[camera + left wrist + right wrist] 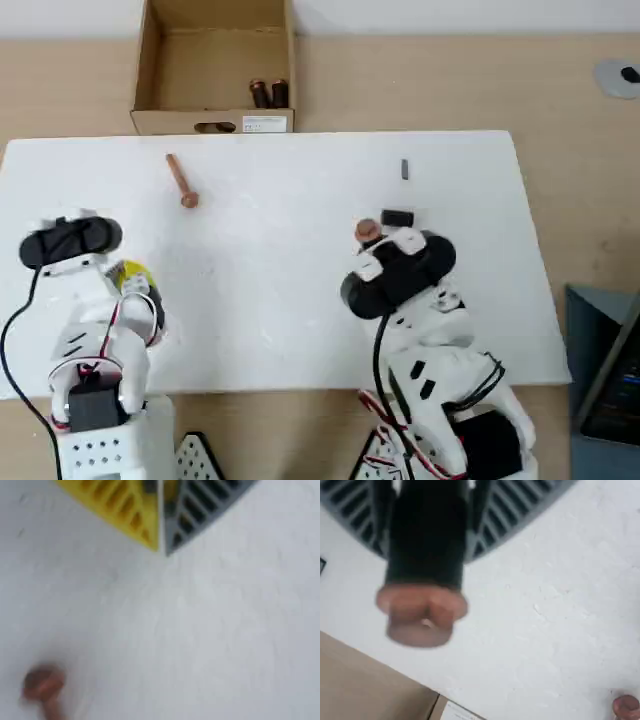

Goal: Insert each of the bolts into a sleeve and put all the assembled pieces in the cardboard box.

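The white board (300,300) covers most of the table. The cardboard box (147,70) stands just past the board's far edge at 11 o'clock, with two finished pieces (268,93) on its floor.

The right arm (420,330) leans in from 5 o'clock to the board's middle. The right gripper (427,530) is clenched around the black sleeve of an assembled piece (425,570), whose copper bolt head (422,615) pokes out toward the box. The left arm (95,340) sits folded at 8 o'clock. The left gripper (162,542) has its yellow and grey fingers (120,505) pressed together on nothing, just above the board.

A loose bolt (180,182) lies at 10 o'clock, and a spare sleeve (405,169) at 1 o'clock, well apart.

The step looks like carrying the piece to the box. It probably goes best with a firm squeeze, the bolt end never tipped downward so that it cannot slide out, a lift that clears the near wall, and a release low over the bare floor.
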